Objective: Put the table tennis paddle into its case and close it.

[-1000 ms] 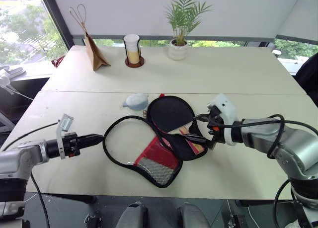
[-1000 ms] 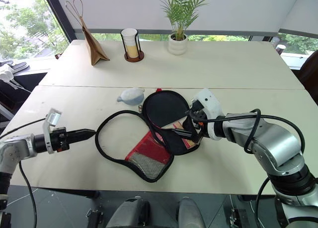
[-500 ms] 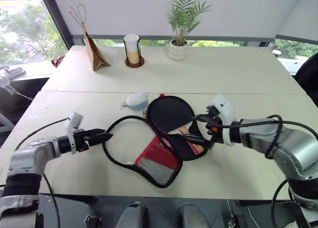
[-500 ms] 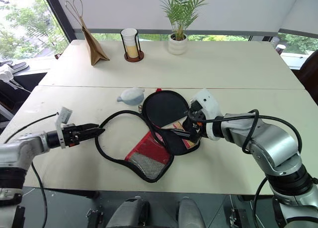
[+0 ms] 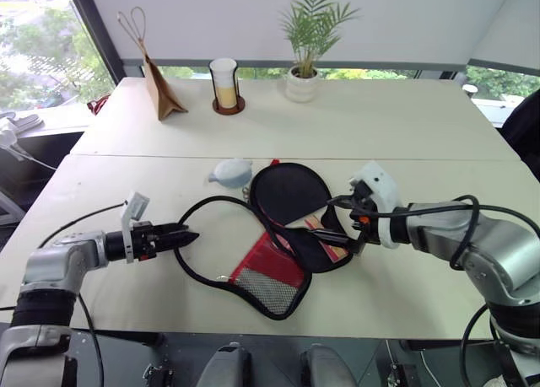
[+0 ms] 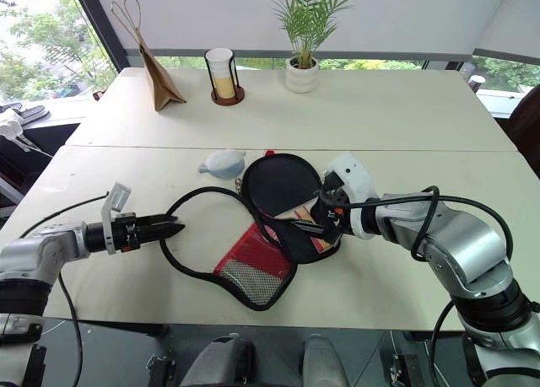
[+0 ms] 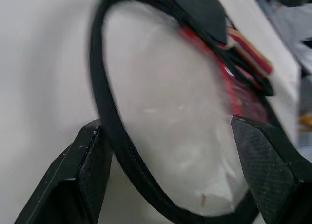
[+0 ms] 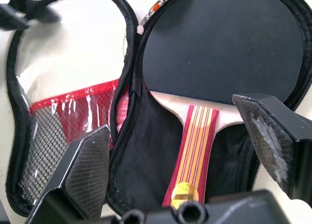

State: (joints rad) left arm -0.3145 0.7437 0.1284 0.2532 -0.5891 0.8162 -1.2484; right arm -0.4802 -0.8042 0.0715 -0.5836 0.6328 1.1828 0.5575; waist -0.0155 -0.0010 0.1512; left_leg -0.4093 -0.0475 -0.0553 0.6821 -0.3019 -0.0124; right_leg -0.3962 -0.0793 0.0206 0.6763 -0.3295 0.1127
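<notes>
2 grippers flank the case point(image 5: 278, 244), which lies unzipped on the table point(image 5: 422, 134). Head view: the table tennis paddle point(image 5: 291, 197) rests black face up in the right half. Left wrist view: the left gripper point(image 7: 165, 151) is spread, straddling the flap's rim. Right wrist view: the right gripper point(image 8: 187, 151) hangs spread over the handle, holding nothing.

No readable text, label, brand, number or sign anywhere. Round gold mark at butt end of table tennis paddle point(image 8: 184, 190) handle: lettering, if any, too small to make out. Case point(image 8: 73, 136) red panel and mesh: no print seen.
</notes>
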